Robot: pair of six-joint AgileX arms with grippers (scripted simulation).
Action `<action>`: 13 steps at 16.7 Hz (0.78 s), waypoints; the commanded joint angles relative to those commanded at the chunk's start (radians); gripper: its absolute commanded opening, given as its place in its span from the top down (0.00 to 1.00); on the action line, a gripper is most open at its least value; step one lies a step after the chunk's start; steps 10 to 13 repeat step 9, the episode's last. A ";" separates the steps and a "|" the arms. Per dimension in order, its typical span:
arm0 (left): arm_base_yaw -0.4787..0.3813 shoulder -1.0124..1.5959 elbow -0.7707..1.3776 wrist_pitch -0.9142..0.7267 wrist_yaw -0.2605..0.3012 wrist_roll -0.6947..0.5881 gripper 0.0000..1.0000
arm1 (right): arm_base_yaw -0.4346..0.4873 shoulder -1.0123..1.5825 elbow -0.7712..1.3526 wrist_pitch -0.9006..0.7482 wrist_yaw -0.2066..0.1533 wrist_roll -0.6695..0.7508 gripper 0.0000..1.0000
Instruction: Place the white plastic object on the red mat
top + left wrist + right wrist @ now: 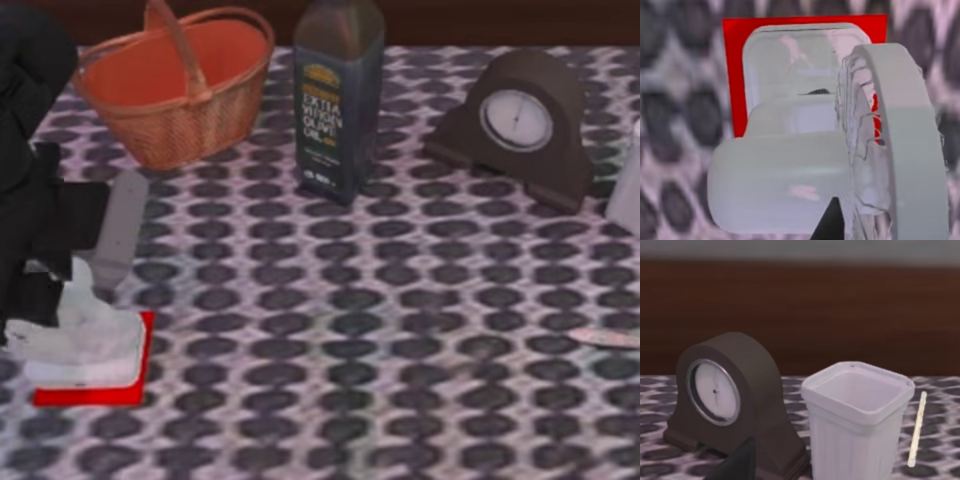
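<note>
Object: small white plastic fan-like object on flat red mat | handling: probably light, rigid, grille fragile; take cylindrical body | left gripper fingers: cannot tell.

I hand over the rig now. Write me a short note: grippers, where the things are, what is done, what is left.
Left gripper: at the top view's left edge, right over the white plastic object; finger state not visible.
Right arm: not seen from above, parked near the clock and white bin.
The object's base lies over the red mat.
Done: object brought to the mat.
Left: confirm it is released, then retract the left arm.
</note>
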 joint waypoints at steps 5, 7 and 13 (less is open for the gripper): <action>0.000 0.000 0.000 0.000 0.000 0.000 0.00 | 0.000 0.000 0.000 0.000 0.000 0.000 0.00; 0.000 0.000 0.000 0.000 0.000 0.000 0.00 | 0.000 0.000 0.000 0.000 0.000 0.000 0.00; 0.000 0.000 0.000 0.000 0.000 0.000 0.00 | 0.000 0.000 0.000 0.000 0.000 0.000 0.00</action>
